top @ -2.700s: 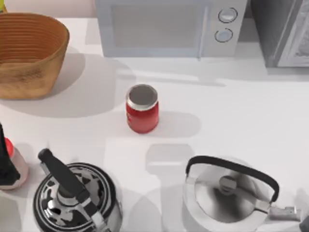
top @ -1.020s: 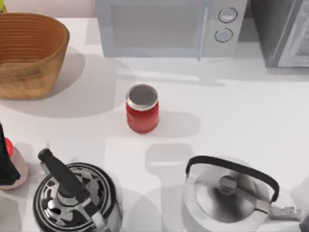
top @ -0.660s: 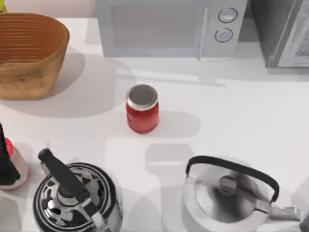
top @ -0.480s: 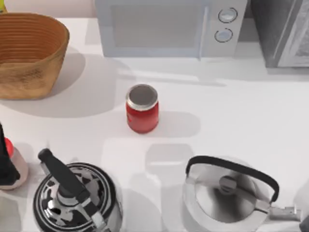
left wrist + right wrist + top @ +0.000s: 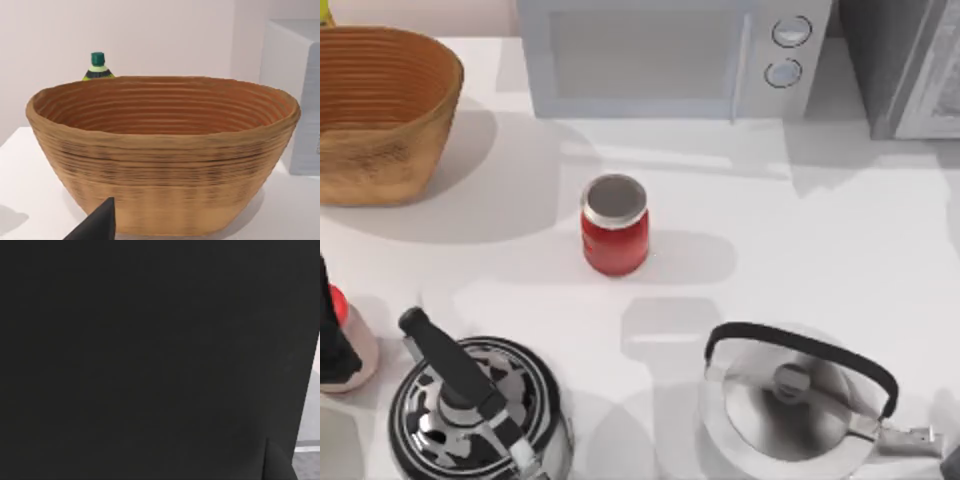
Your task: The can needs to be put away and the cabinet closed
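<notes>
The small drink can with a red upper half and pale lower half [image 5: 356, 352] stands at the table's left edge, touching the dark left gripper [image 5: 329, 336], which hides part of it; whether that gripper is spread or pinching the can I cannot tell. Beyond the gripper sits a woven brown basket [image 5: 165, 165]. Beside it on the right stands a black-and-silver patterned kettle [image 5: 480, 410], and farther right a red jar with a grey lid [image 5: 615, 228]. The right wrist view is dark, so the right gripper's state cannot be told.
</notes>
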Action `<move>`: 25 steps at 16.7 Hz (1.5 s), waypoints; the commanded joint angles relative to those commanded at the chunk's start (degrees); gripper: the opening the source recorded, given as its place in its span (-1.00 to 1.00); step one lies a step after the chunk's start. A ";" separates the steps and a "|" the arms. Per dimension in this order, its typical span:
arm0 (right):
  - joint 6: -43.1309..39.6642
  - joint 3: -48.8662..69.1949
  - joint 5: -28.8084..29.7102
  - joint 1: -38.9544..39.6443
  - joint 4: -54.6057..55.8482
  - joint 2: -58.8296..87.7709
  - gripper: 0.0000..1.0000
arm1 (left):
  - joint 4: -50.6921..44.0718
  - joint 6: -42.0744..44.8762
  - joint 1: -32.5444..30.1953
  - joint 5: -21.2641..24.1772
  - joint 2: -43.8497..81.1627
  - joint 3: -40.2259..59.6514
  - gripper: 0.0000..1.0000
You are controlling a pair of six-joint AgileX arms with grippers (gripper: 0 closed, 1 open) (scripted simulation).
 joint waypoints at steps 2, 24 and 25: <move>0.03 -0.55 10.29 9.55 -0.32 -0.47 1.00 | 0.00 0.00 0.00 0.00 0.00 0.00 1.00; -0.46 3.73 30.00 25.66 1.45 3.92 1.00 | 0.00 0.00 0.00 0.00 0.00 0.00 1.00; -0.47 4.15 29.62 25.26 1.66 4.45 1.00 | 0.00 0.00 0.00 0.00 0.00 0.00 1.00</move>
